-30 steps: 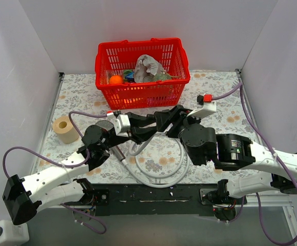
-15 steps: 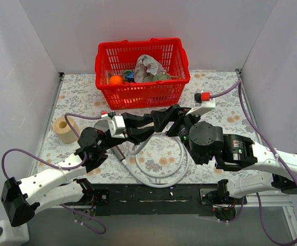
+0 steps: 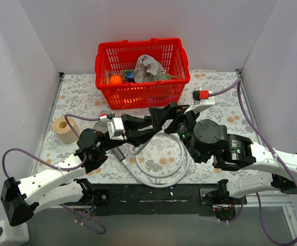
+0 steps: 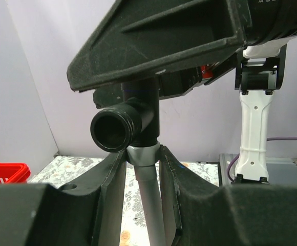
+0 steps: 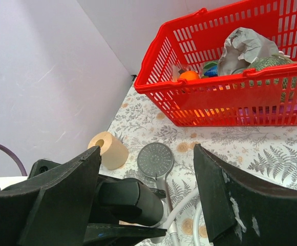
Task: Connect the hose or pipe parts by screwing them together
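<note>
– Jaws on the right gripper (image 5: 145, 154) are spreading wider than a second ago. Is it letting go of the dark fitting (image 4: 125, 125)?

– It is looking that way. They are standing apart now, with the fitting sitting between them and a gap showing on one side. That gripper is also rolling a little compared with a second back.

– And the left gripper (image 4: 141, 154)?

– It is staying clamped on the hose (image 4: 151, 205), just below its top end. It is holding that end upright with the fitting sitting on top.

– What is that telling us?

– I am reading it as a re-grip between turns. The right gripper is releasing so it can wind back and take another twist. The joint is probably only partly threaded, so the left one should not be slackening.

– Where is everything else lying?

– From above, the hose's loop is lying at 6 o'clock of the grippers. The head (image 5: 155, 156) is resting face-up toward 9 o'clock, apart from the held end. Whether its handle is already joining the hose's other end, I cannot tell. The basket (image 3: 138, 97) is sitting at 12, and the roll (image 3: 64, 129) farther out at 9.
</note>
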Robot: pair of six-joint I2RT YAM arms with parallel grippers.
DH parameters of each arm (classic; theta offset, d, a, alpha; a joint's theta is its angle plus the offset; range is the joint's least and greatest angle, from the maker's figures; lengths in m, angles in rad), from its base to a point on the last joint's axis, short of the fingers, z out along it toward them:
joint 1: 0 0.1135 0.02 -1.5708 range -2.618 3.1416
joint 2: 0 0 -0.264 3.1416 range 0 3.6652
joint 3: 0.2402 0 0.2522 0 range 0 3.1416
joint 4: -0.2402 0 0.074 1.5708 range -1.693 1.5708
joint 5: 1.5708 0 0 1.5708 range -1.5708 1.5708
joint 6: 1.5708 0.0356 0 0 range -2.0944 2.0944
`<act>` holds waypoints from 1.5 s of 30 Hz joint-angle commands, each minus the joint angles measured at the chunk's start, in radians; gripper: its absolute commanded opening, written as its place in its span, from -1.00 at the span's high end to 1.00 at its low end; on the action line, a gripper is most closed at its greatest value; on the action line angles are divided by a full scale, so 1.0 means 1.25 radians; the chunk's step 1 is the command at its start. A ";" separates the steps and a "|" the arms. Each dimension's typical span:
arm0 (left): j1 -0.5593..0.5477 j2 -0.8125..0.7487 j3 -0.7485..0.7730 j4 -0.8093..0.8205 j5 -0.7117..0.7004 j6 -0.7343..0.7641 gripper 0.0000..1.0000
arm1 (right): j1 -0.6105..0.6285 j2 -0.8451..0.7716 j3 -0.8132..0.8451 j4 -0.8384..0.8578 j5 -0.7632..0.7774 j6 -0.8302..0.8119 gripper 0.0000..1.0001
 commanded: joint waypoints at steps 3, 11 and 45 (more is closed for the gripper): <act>-0.005 -0.034 0.021 0.027 0.005 -0.052 1.00 | 0.003 0.000 0.034 0.080 0.008 -0.070 -0.61; -0.005 -0.040 0.005 0.008 0.002 -0.101 1.00 | 0.003 -0.050 0.033 0.172 -0.014 -0.254 0.29; -0.005 -0.029 0.029 -0.042 0.068 -0.120 1.00 | 0.003 0.176 0.516 -0.506 -0.637 -0.439 0.97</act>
